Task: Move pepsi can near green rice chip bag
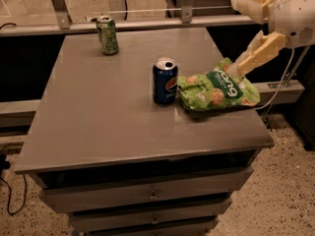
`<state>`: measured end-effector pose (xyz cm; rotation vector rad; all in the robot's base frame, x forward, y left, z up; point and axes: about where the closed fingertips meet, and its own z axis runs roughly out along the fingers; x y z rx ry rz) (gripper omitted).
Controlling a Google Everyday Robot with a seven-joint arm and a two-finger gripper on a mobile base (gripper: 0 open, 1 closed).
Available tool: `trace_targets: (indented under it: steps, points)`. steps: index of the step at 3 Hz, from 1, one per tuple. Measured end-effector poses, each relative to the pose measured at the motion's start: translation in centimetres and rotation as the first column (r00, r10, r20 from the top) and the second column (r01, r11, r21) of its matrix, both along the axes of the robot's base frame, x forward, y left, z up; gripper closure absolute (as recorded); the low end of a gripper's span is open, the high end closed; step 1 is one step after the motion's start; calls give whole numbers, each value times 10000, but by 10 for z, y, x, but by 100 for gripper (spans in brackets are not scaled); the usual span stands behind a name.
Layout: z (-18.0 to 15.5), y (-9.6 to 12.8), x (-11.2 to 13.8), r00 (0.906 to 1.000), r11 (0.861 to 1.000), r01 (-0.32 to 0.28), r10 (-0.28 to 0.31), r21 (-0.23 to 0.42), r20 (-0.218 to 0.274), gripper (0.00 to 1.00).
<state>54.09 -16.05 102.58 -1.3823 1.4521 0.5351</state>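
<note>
The pepsi can [165, 81] stands upright near the middle of the grey table [98, 117], dark blue with a silver top. The green rice chip bag [218, 90] lies flat just to its right, almost touching it. My gripper [243, 31] is open and empty, raised above and to the right of the bag, past the table's right edge. One pale finger [257, 53] slants down toward the bag's upper right corner; the other finger [252, 3] points left, higher up.
A green can [108, 35] stands upright at the table's far left. A metal rail [123, 24] runs behind the table. Drawers [147, 195] sit under the tabletop. A cable hangs at the right by the arm.
</note>
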Motion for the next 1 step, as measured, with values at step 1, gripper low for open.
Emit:
trace_targets:
  steps: [1]
  points:
    - [-1,1,0,10000,10000,-1,1,5,-11,0]
